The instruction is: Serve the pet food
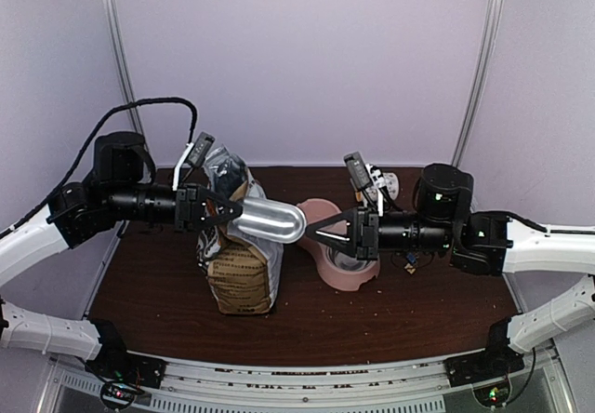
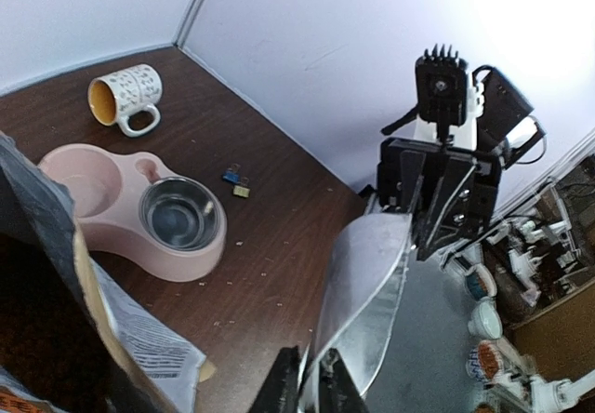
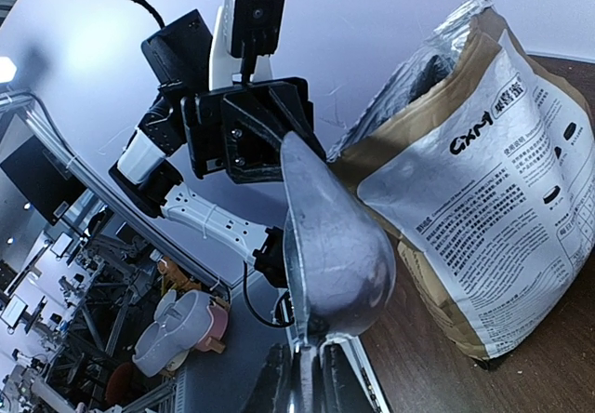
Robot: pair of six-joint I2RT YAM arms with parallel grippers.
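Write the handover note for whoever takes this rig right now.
Left gripper: shut on one end of the scoop, which hangs beside the open bag.
Right gripper: closed on the scoop's other end, so both arms hold it.
Pet food: none visible; both hollows of the pink double bowl look empty.
Done: scoop is off the table.
Left: one arm lets go, scoop food from the bag, tip it into the bowl.

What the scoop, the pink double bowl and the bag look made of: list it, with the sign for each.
Scoop: metal, probably aluminium or steel; dull silver sheen with soft reflections.
Pink double bowl: likely moulded plastic, smooth and matt; one well holds a shiny, steel-looking insert.
Bag: kraft paper outside, white printed panel; silvery foil-like lining at the open top.
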